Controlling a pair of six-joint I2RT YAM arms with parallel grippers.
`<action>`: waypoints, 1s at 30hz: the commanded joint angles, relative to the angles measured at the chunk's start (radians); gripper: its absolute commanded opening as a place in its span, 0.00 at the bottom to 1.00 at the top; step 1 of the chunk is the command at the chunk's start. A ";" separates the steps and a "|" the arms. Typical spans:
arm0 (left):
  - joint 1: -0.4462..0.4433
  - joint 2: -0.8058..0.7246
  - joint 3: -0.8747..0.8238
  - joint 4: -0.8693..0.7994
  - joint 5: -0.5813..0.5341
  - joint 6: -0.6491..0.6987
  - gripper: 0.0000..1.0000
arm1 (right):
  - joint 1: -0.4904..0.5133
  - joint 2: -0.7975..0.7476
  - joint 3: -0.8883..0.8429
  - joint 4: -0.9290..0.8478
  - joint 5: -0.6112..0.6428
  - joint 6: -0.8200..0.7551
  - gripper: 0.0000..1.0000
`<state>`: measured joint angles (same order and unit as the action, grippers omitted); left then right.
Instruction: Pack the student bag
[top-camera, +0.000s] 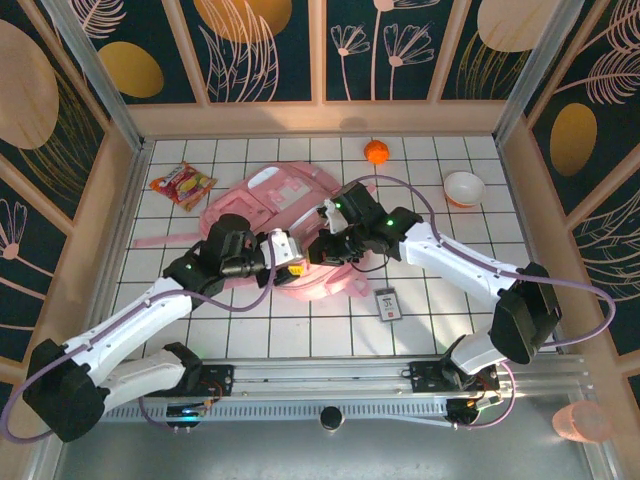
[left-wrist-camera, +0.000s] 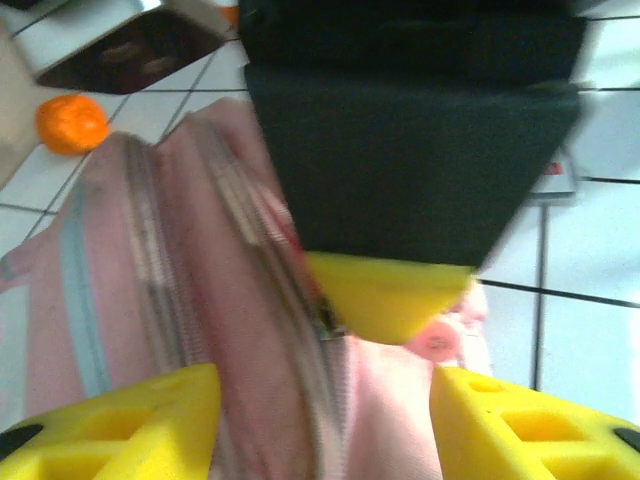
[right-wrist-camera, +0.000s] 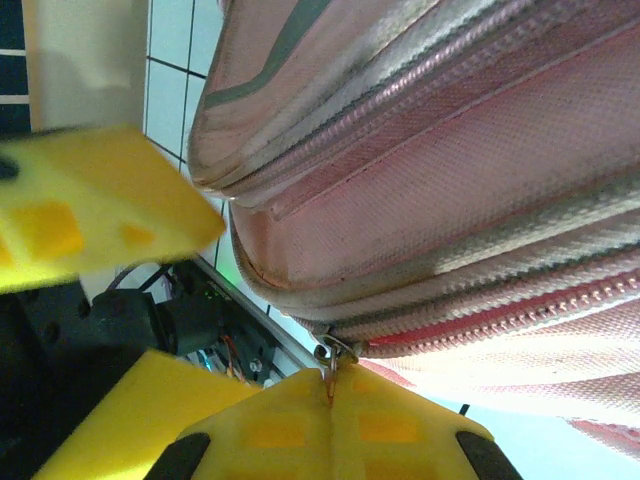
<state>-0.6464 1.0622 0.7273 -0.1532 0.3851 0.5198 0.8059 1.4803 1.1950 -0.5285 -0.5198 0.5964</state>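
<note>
The student bag (top-camera: 255, 205) lies flat in the middle of the white-tiled bench (top-camera: 470, 290), with both arms reaching in over its near edge. The right gripper (right-wrist-camera: 330, 405) has its 2 yellow fingers pressed together on the small metal zipper pull (right-wrist-camera: 337, 352) at the end of one of the bag's zips. The left gripper (left-wrist-camera: 325, 425) hangs just beside it above the pink fabric, its 2 fingers apart, with a zip of the bag running beneath the gap. Behind the bag sits an orange ball (top-camera: 376, 152). A white bowl (top-camera: 464, 187) stands well off to the right, and a red snack packet (top-camera: 183, 184) lies near the bag's left corner.
</note>
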 joint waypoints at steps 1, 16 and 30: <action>-0.001 0.048 -0.021 0.110 -0.142 0.007 0.54 | -0.004 -0.016 0.035 0.015 -0.070 -0.048 0.00; 0.103 -0.042 -0.008 -0.229 -0.136 0.291 0.00 | -0.232 -0.029 -0.054 -0.165 0.098 -0.309 0.00; 0.113 -0.013 0.016 -0.027 0.135 -0.087 0.00 | 0.111 -0.164 -0.128 0.226 0.225 -0.238 0.33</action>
<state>-0.5346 1.0382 0.7158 -0.2985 0.4000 0.5591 0.8913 1.3399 1.0973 -0.4267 -0.3840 0.3504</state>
